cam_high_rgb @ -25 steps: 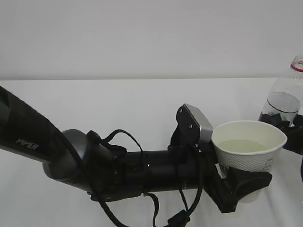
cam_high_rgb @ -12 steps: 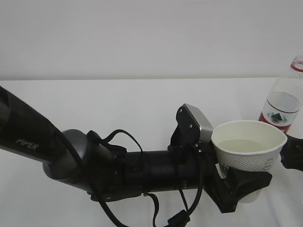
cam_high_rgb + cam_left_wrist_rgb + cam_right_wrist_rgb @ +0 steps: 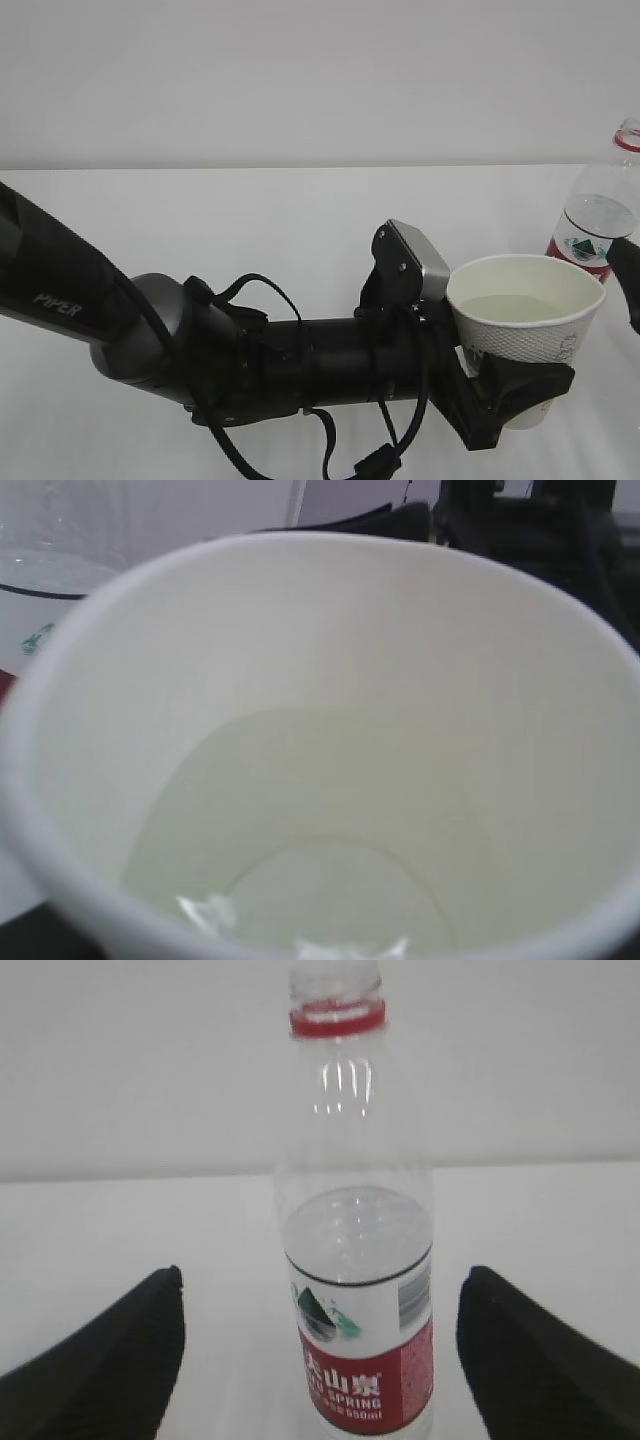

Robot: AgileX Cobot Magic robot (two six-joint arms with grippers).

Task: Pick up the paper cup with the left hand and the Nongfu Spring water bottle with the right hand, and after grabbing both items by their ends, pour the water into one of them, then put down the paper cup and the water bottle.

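Fingers (image 3: 120, 1345) apart beside the Nongfu Spring water bottle (image 3: 358, 1260); white table (image 3: 250, 220) (plain wall (image 3: 300, 80)).

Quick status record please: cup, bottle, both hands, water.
paper cup: upright, held in left hand
water: in cup, well below the rim; some in bottle too
Nongfu Spring water bottle: upright, uncapped, free
right hand: open, fingers either side of bottle, not touching
table: white

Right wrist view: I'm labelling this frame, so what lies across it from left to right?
Left finger of the right pincer → Nongfu Spring water bottle, standing upright and apart from both fingers → right finger.
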